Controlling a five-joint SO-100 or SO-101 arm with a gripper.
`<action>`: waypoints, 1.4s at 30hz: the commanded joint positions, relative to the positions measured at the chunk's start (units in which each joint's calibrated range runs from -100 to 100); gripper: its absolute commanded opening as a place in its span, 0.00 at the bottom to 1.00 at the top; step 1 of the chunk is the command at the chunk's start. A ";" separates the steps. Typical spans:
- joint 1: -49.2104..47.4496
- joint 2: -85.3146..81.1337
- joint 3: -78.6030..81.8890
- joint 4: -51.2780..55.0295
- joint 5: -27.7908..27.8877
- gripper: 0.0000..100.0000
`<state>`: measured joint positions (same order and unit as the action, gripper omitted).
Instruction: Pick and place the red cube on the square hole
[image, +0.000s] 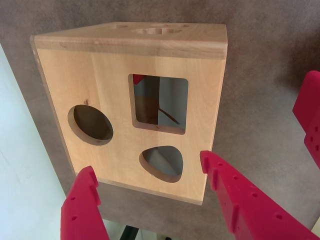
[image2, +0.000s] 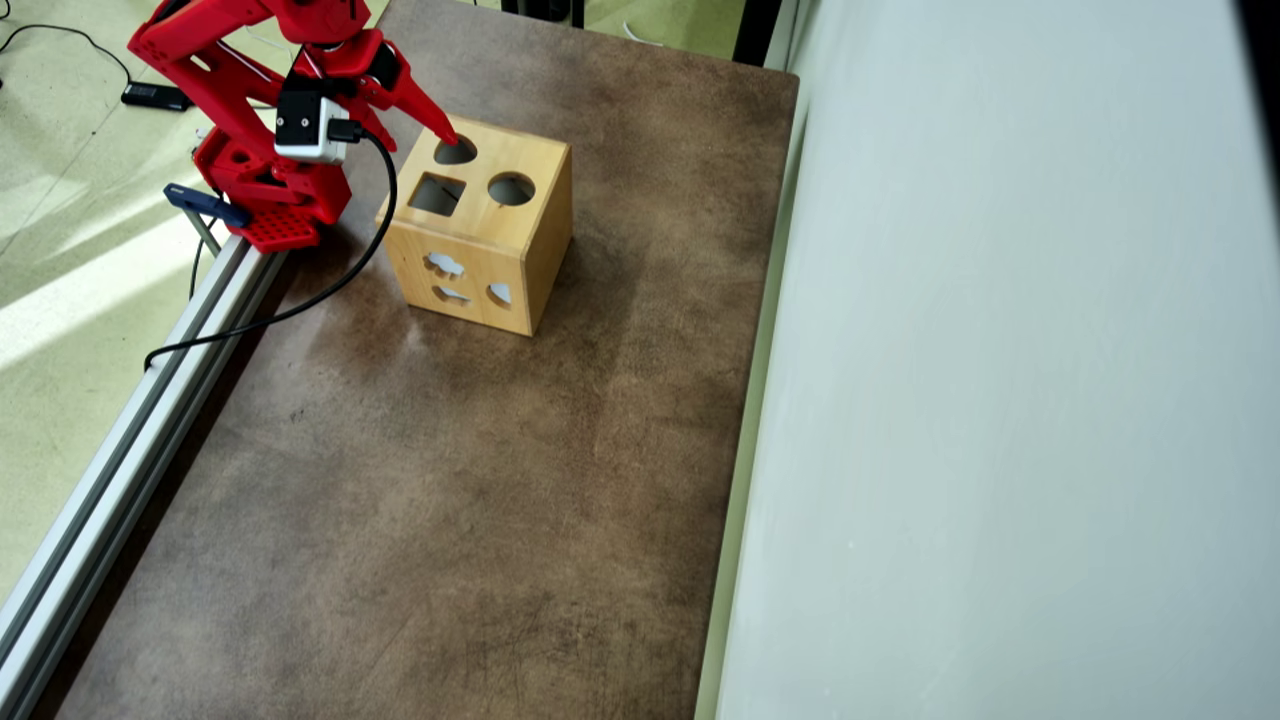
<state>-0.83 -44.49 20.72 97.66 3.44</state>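
My claw hangs wide open over the wooden box, holding nothing; in the wrist view my two red plastic fingers, dimpled with small holes, splay to either side of the box's near edge. The box is pale, smooth-sanded wood with softly rounded edges, standing on a mottled brown table. Its top face carries three cut-outs: the square hole with rounded corners, a round hole to its left in the wrist view, and a rounded, heart-like hole nearest me. Through the square hole I see a sliver of bright red at the upper left corner, which looks like the red cube lying inside the box; too little shows to tell which way it faces. In the overhead view my fingertip sits over the box's top by the heart-like hole.
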 joint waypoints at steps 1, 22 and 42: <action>-0.14 -1.07 -0.24 -0.63 0.29 0.32; 0.31 -1.07 -0.24 -0.63 0.29 0.32; 0.38 -1.24 -0.15 -0.63 0.29 0.32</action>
<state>-0.83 -44.49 20.72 97.66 3.44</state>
